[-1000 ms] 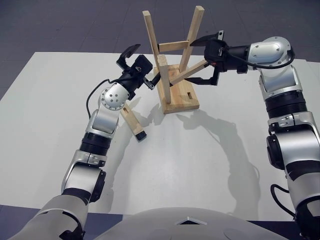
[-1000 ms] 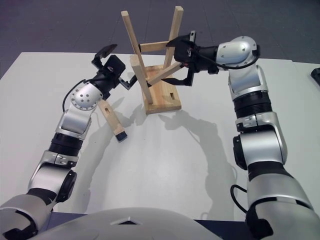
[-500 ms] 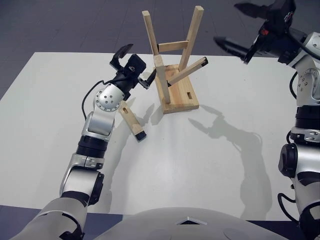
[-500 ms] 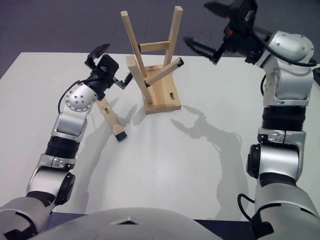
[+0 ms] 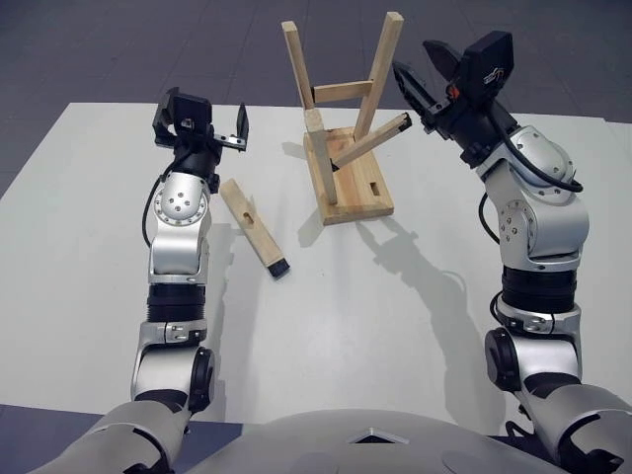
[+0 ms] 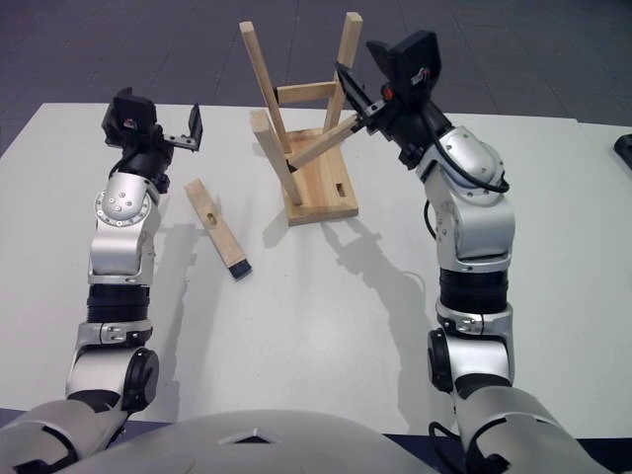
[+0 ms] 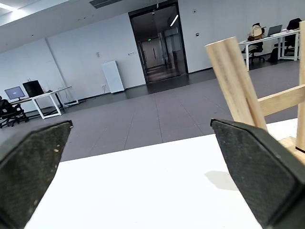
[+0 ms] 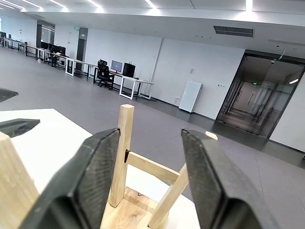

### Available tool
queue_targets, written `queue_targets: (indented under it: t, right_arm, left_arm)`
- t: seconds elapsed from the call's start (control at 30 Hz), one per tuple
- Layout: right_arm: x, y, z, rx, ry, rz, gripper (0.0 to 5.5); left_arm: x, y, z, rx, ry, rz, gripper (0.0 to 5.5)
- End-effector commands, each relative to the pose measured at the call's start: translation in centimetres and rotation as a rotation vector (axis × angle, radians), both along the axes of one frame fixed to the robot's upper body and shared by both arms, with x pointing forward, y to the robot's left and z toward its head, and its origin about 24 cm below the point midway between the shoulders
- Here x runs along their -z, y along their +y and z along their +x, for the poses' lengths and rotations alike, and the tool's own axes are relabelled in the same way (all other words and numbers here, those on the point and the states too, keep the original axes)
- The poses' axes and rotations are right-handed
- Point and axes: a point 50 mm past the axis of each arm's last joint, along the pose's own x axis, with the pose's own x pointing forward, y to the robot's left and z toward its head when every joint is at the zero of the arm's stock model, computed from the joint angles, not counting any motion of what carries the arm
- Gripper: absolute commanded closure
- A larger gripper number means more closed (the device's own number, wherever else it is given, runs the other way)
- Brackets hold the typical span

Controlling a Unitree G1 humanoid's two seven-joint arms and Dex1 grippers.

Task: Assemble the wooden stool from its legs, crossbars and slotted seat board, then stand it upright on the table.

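Loose leg (image 5: 254, 225): flat on the surface (image 5: 89, 217), dark-capped end nearest you, long axis running away toward your left gripper (image 5: 202, 133), which is open above its far end. Farther: upturned stool (image 5: 360, 200). Your right gripper (image 5: 423, 77) is open beside its slanted leg (image 5: 370, 141).

Large open-plan office, sparsely furnished. Rows of white desks (image 8: 126, 78) along the wall carry dark monitors (image 8: 116, 66), with black office chairs (image 8: 102, 70) drawn up to them. A grey tiled floor (image 7: 157, 119) runs to plain white walls. Overhead are strip lights (image 8: 153, 4) and a ceiling vent (image 8: 232, 31). A dark-framed glass doorway (image 7: 159, 43) has a small green sign (image 8: 255, 83) visible through it, and a white cabinet (image 7: 113, 76) stands beside it. A plain white counter (image 5: 346, 316) sits out on the open floor.
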Motion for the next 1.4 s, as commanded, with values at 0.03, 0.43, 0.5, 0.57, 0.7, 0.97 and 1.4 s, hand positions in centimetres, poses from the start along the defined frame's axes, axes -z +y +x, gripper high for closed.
queue_targets:
  t: [0.03,0.43,0.5,0.57,0.7,0.97,1.4]
  right_arm:
    - [0.7,-0.6,0.3,0.019,0.035,-0.037,3.82]
    - [-2.0,-2.1,-0.3,0.085,-0.074,0.128,5.48]
    - [-2.5,-3.1,-0.4,0.132,-0.093,0.143,5.48]
    - [-2.9,-4.2,-0.6,0.185,-0.111,0.156,5.48]
    - [-3.2,-6.0,-0.9,0.262,-0.131,0.176,5.48]
    - [-3.2,-6.3,-1.6,0.29,-0.146,0.204,5.48]
    - [-2.5,-5.8,-1.8,0.304,-0.142,0.198,5.48]
  left_arm:
    - [0.0,0.6,0.1,-0.025,0.017,-0.019,0.1]
    - [4.4,2.3,-2.3,-0.027,0.375,-0.159,0.1]
    - [5.4,1.7,-2.8,-0.001,0.484,-0.333,0.1]
    - [5.5,0.4,-2.9,0.061,0.546,-0.455,0.1]
    - [4.7,-1.3,-2.1,0.135,0.615,-0.589,0.1]
    - [7.4,-0.7,-2.3,0.056,0.917,-0.35,0.1]
    - [9.0,1.9,-2.7,-0.075,0.995,-0.257,0.1]
